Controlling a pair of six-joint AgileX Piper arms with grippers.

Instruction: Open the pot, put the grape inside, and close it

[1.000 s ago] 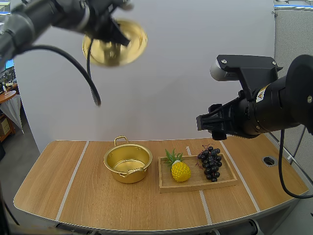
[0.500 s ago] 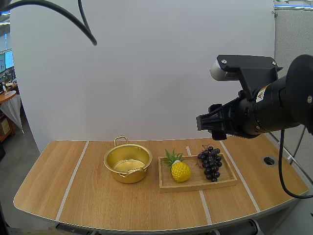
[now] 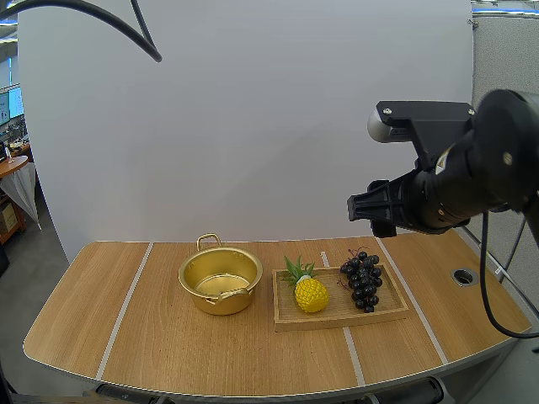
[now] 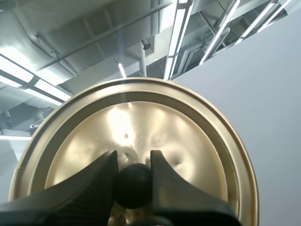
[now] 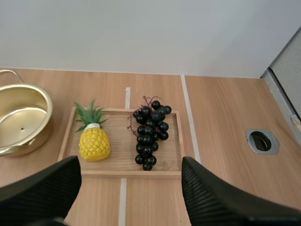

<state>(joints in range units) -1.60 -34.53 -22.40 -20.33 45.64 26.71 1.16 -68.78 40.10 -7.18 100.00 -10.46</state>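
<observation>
The gold pot (image 3: pixel 221 282) stands open on the table, left of a wooden tray (image 3: pixel 337 321). On the tray lie a dark bunch of grapes (image 3: pixel 362 279) and a yellow toy pineapple (image 3: pixel 310 293). My left gripper (image 4: pixel 133 182) is shut on the black knob of the gold lid (image 4: pixel 188 141), held up in the air. My right gripper (image 3: pixel 364 207) hangs open well above the tray. From the right wrist view, the grapes (image 5: pixel 149 132) lie between and beyond its spread fingers (image 5: pixel 47 190), with the pot (image 5: pixel 21 123) off to one side.
The pineapple (image 5: pixel 94 141) shares the tray (image 5: pixel 122 173) with the grapes. A round metal-rimmed hole (image 3: pixel 464 276) sits in the table near its right edge. Bare wood lies left of the pot and in front of the tray.
My left arm has lifted the lid up out of the high view. My right arm has shifted slightly to the right above the tray.
</observation>
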